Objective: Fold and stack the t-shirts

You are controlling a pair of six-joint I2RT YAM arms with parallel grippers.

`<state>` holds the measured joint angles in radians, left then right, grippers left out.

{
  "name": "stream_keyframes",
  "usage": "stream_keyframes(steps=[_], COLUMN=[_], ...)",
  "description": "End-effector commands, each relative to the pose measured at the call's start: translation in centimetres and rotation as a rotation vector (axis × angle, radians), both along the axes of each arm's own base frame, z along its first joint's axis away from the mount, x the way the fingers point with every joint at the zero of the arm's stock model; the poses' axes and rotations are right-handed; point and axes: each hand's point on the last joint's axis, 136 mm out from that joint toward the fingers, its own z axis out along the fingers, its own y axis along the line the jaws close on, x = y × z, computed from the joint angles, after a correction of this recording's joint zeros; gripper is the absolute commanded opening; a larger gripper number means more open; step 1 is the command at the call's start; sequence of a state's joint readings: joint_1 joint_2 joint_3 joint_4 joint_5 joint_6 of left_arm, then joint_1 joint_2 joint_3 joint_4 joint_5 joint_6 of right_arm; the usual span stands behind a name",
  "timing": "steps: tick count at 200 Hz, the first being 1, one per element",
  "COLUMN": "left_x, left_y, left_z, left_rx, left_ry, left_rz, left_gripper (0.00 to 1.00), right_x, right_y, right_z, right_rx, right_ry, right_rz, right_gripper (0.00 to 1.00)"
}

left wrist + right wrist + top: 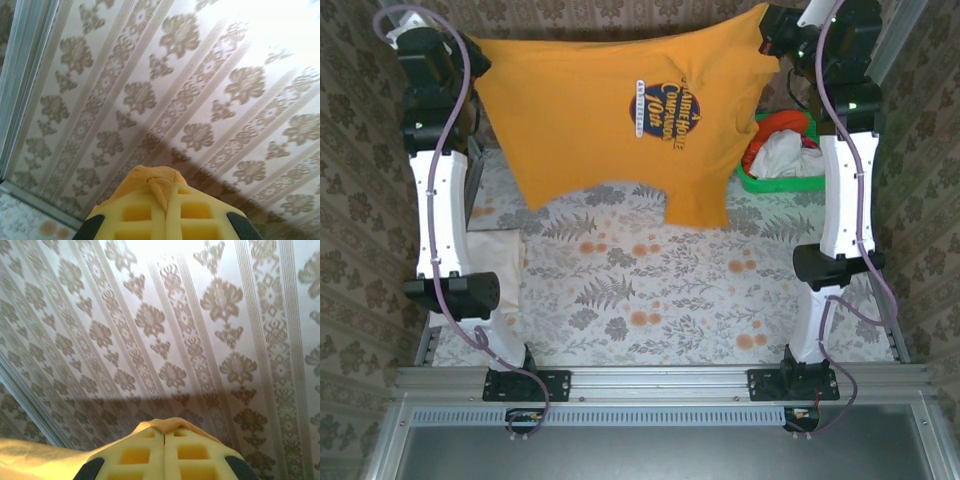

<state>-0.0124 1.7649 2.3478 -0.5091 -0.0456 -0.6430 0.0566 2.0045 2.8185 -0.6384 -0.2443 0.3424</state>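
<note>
Plainly, my left gripper and right gripper each clamped a corner of the amber-orange t-shirt, spread aloft over the far desk. Either thin pinch could have slipped, dropping it crumpled.

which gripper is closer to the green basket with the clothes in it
Right. The right gripper holds an orange t-shirt corner just beyond the green basket, on its side of the table; the left gripper holds the opposite corner, across the table at far left.
</note>
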Motion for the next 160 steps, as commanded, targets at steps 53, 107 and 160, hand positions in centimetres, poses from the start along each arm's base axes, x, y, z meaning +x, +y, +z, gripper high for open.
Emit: stream_keyframes(steps=[53,107,160], left_x=[-7.9,-11.8,-17.5], left_y=[1.5,1.9,1.1], left_z=[-1.6,-28.5,-45.3], left_rx=[0.070,-0.110,-0.271], left_ry=[-0.035,0.487,0.845], left_rz=[0.061,0.103,0.141], left_gripper=[0.00,0.00,0.00], right_x=[-7.9,-12.9,-18.0], right_y=[-2.0,-0.5,0.0], right_z=[-4.0,-30.8,-49.1], right_rx=[-0.025,0.140,0.391], right_ry=[0.025,0.600,1.052], right_rz=[-0.037,0.044,-0.048], right_gripper=[0.00,0.00,0.00])
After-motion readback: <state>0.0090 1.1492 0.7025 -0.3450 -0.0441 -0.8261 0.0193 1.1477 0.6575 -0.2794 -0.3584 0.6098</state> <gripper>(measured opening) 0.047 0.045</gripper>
